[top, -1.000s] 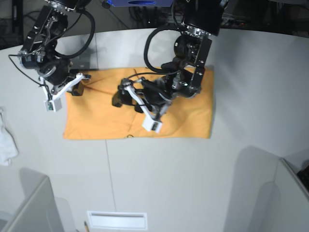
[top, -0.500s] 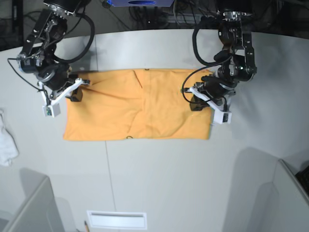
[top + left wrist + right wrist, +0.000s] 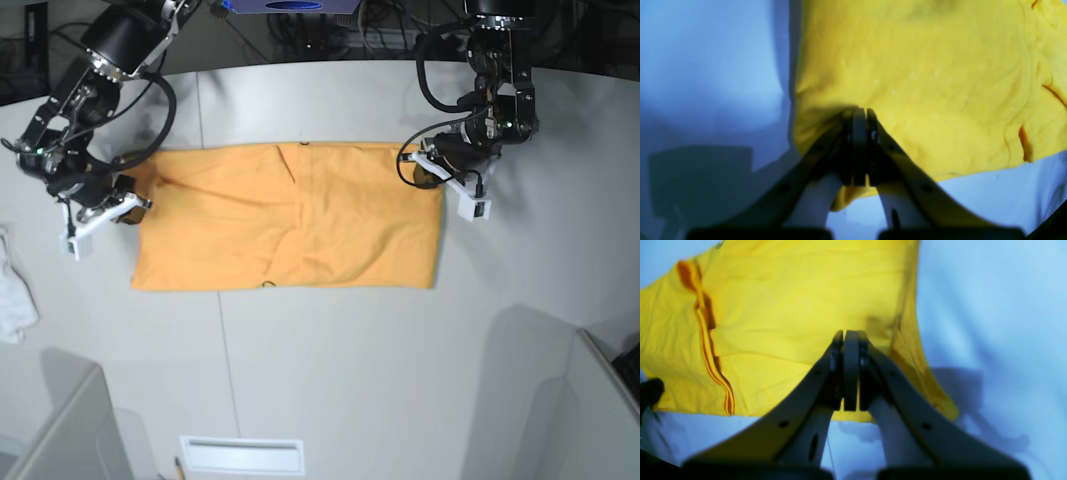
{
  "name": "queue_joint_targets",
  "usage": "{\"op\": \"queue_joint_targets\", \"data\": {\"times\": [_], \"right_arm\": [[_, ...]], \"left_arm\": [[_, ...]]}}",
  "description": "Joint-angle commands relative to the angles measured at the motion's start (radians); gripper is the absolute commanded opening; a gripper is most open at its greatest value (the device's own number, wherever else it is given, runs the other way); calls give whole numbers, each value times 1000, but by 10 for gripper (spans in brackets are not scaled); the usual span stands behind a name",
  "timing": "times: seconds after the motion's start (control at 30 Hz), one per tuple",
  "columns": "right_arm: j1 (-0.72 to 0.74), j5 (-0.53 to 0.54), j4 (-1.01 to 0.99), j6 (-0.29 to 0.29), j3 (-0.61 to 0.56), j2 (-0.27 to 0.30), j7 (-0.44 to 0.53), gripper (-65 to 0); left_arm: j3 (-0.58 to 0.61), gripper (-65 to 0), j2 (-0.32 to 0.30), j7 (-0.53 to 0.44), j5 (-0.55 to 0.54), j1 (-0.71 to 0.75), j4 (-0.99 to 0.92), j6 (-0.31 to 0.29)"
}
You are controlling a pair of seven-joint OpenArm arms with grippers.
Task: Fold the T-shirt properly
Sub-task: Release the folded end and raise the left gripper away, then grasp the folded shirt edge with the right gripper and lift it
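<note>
The soft, limp T-shirt (image 3: 290,215) needs edge grips; left gripper (image 3: 425,172) and right gripper (image 3: 125,208) are empty above its opposite ends, jaws fully closed.

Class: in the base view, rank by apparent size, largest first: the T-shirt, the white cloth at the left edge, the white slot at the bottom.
1. T-shirt, clearly largest.
2. and 3. white slot and white cloth: too similar to rank; the cloth is cut off.

No readable txt, labels, brands or nos. anywhere in these views.
</note>
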Motion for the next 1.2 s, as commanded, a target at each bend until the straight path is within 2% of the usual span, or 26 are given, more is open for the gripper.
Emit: {"op": "queue_joint_targets", "data": {"times": [0.0,0.1,0.2,0.27,0.3,0.37,0.43,0.57,0.63,0.77,0.87,0.93,1.07,1.17], "right_arm": [[35,23,8,9,8,35,-3,-650],[87,23,-50,9,16,53,-66,-650],[101,31,-82,12,17,82,-97,-422],[114,106,-119,12,17,98,-107,-347],[119,157,-151,12,17,105,-113,-335],[124,253,-228,10,26,147,-110,-329],[142,319,-348,3,66,170,-103,-329],[176,336,-506,3,91,228,-64,-330],[179,335,-553,3,89,256,-47,-329],[196,332,-622,3,51,285,3,-327],[197,336,-696,6,-81,328,63,-287],[196,341,-739,10,-141,337,106,-270],[159,342,-747,12,-165,326,120,-272],[134,342,-682,12,-187,291,66,-273]], "left_arm": [[-6,-650,-5,1,-7,4,42,-2],[-99,-650,1,9,-11,15,137,-7],[-199,-650,-2,8,-13,43,214,-7],[-268,-650,-5,6,-13,52,238,-8],[-314,-650,-5,6,-13,64,240,-8],[-398,-650,-5,6,-13,82,241,-24],[-487,-650,-7,6,-8,101,238,-99],[-656,-650,-27,8,-5,148,235,-240],[-730,-650,-33,8,-5,171,234,-280],[-820,-650,-63,11,-5,198,234,-291],[-845,-650,-80,11,-7,204,234,-291],[-848,-650,-80,11,-5,211,234,-291],[-845,-650,-79,8,-5,225,234,-291],[-840,-650,-77,8,-5,221,234,-291]]}}
